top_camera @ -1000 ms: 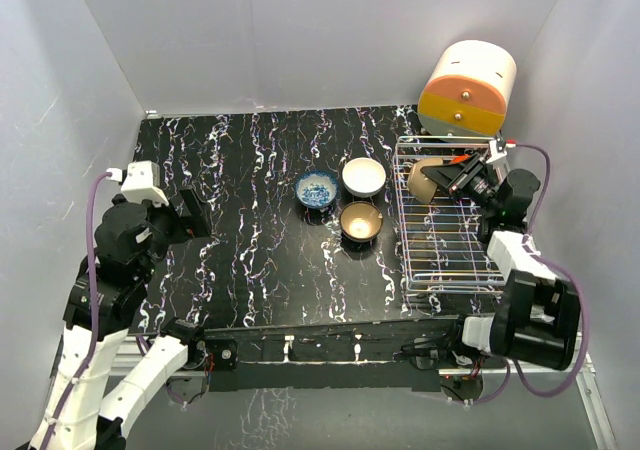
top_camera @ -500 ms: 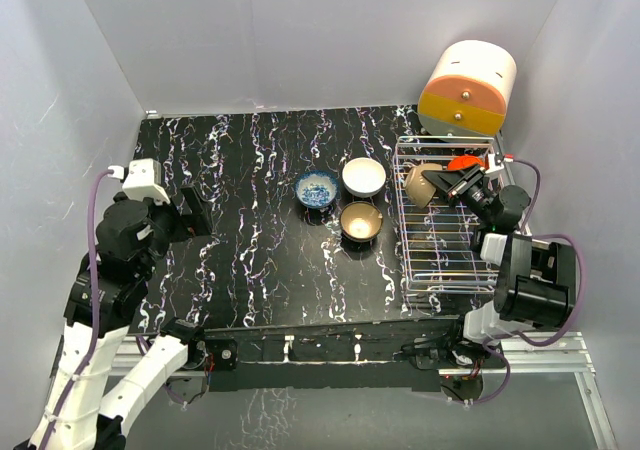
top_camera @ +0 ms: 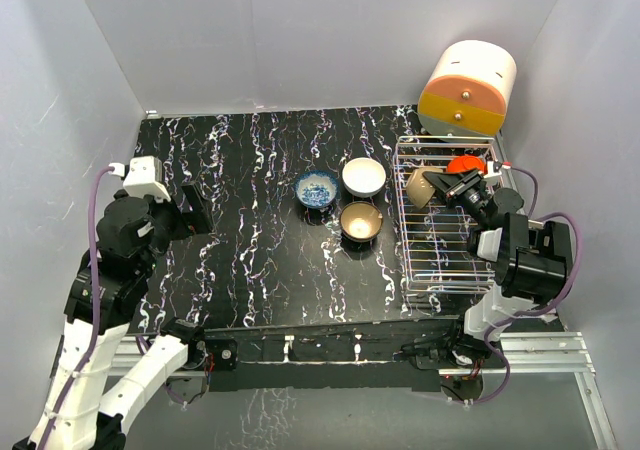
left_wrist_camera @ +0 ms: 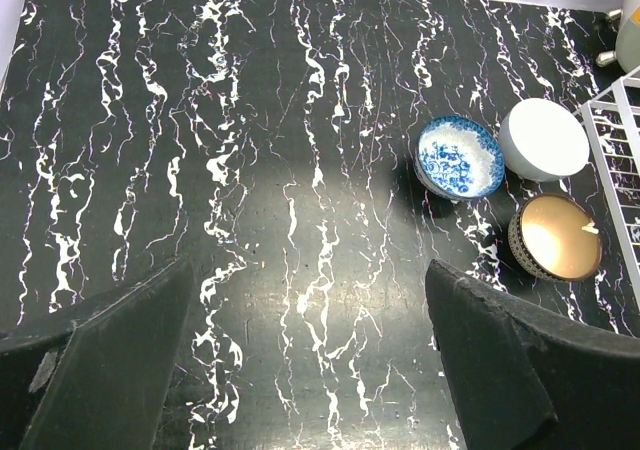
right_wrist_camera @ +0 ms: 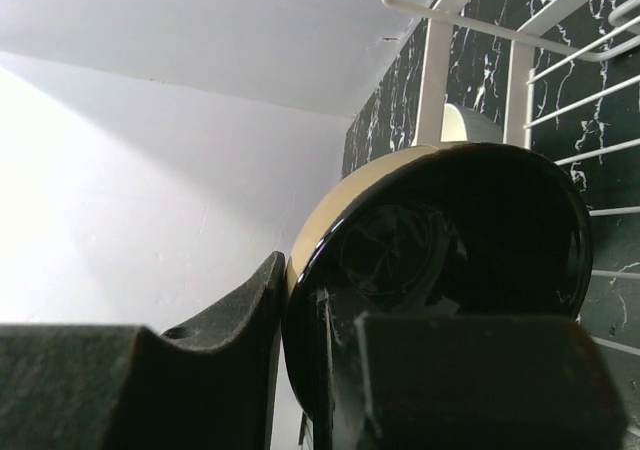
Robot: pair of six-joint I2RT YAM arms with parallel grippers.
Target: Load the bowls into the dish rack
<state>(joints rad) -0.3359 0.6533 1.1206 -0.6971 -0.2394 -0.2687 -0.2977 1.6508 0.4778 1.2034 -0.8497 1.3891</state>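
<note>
One arm bends over the silver wire dish rack, right fingers pinching a tan black-lined bowl; left fingers spread. Three bowls left of it, one red bowl inside.

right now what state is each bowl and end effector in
black-and-tan bowl: on edge in the dish rack, gripped
red bowl: in the dish rack
blue-and-white bowl: upright on table
white bowl: upright on table
gold-lined bowl: upright on table
right end effector: shut on black-and-tan bowl
left end effector: open, empty
</note>
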